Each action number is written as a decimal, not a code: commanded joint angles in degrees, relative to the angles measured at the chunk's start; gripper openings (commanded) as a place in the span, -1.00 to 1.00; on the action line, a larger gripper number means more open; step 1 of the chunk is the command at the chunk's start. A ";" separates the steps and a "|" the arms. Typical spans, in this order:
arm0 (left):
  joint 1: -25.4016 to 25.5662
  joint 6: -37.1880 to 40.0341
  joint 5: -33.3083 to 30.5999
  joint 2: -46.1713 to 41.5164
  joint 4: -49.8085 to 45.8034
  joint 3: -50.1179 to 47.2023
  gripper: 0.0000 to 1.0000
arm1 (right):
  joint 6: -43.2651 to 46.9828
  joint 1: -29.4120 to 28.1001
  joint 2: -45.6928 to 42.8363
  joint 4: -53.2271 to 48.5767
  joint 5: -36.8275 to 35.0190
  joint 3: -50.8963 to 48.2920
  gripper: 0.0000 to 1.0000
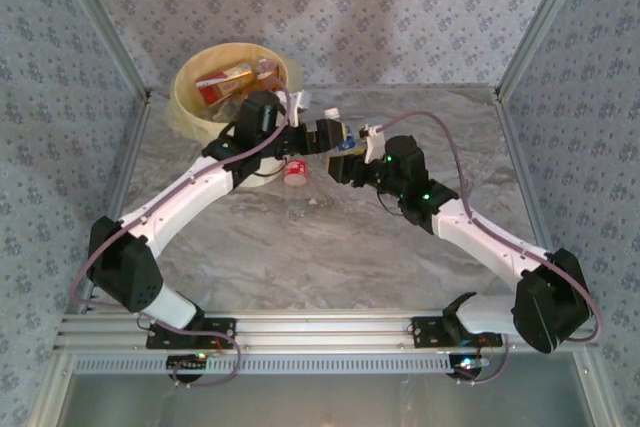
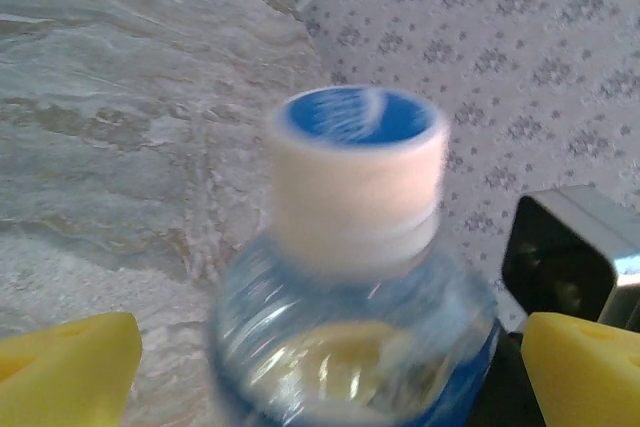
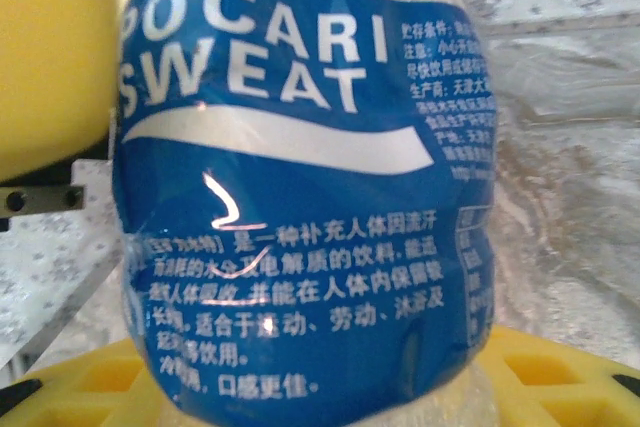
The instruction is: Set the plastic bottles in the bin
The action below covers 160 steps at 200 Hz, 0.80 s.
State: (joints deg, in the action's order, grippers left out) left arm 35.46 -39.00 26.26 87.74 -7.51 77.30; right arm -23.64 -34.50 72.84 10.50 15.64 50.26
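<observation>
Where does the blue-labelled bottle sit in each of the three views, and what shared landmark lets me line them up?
Top external: the blue-labelled bottle is just above centre, to the right of the bin.
Left wrist: lower centre, blurred, its white cap pointing up.
Right wrist: centre, very close, with the label facing the lens.
Shared landmark: the grey marbled table under it.

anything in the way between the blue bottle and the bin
Yes, the left arm: its open left claw straddles the cap end of the blue bottle held by the right claw, and its wrist lies on the straight line to the bin.
</observation>
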 commanded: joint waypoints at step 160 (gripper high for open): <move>-1.27 -1.31 0.78 2.63 -0.29 5.22 0.06 | 2.18 -0.06 0.35 0.51 11.08 3.79 0.61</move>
State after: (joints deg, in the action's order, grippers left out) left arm 35.68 -39.57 26.41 92.53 -9.28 80.77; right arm -23.09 -35.11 74.89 10.09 21.67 51.83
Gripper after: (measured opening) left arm 0.629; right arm 0.735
